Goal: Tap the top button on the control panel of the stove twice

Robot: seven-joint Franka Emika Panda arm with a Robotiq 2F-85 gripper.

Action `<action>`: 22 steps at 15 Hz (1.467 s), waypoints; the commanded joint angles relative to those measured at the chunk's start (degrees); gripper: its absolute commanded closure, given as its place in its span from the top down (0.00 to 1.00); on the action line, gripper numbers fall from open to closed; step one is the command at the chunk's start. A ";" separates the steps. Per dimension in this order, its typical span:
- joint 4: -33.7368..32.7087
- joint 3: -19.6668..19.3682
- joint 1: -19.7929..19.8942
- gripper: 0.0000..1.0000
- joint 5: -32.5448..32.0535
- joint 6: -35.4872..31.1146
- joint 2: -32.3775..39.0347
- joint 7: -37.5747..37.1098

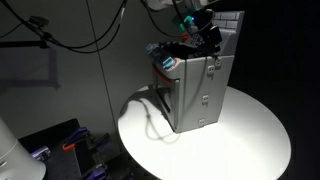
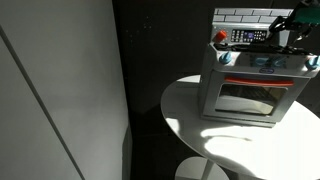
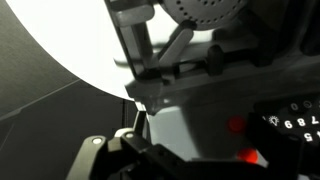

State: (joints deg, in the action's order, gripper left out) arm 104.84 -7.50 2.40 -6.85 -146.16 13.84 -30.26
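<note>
The small grey stove [image 1: 200,90] stands on a round white table; it also shows from the front, with its door and handle, in an exterior view [image 2: 245,90]. Its pale tiled back wall [image 2: 245,14] rises behind the dark cooktop. My gripper [image 1: 205,38] hangs over the cooktop close to the back wall in both exterior views [image 2: 286,36]. In the wrist view the dark control panel shows at the lower right, with a red button [image 3: 236,125] and a second red button [image 3: 250,157] below it. My dark fingers [image 3: 160,165] are open and empty, just beside the panel.
The round white table [image 1: 250,125] carries the stove near its middle, with a cable's soft shadow trailing across it. A blue knob [image 2: 221,38] sits at the stove's top corner. Dark curtains surround the table; equipment sits on a black stand.
</note>
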 commanded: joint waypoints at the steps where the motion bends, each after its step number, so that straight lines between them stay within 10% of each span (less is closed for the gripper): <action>1: -2.70 -1.16 -0.95 1.00 -0.22 2.03 1.42 -1.26; 22: -3.71 -2.88 -1.92 1.00 -0.14 2.12 1.90 -0.63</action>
State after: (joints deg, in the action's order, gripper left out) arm 102.05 -9.56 0.57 -6.90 -145.98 16.84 -30.79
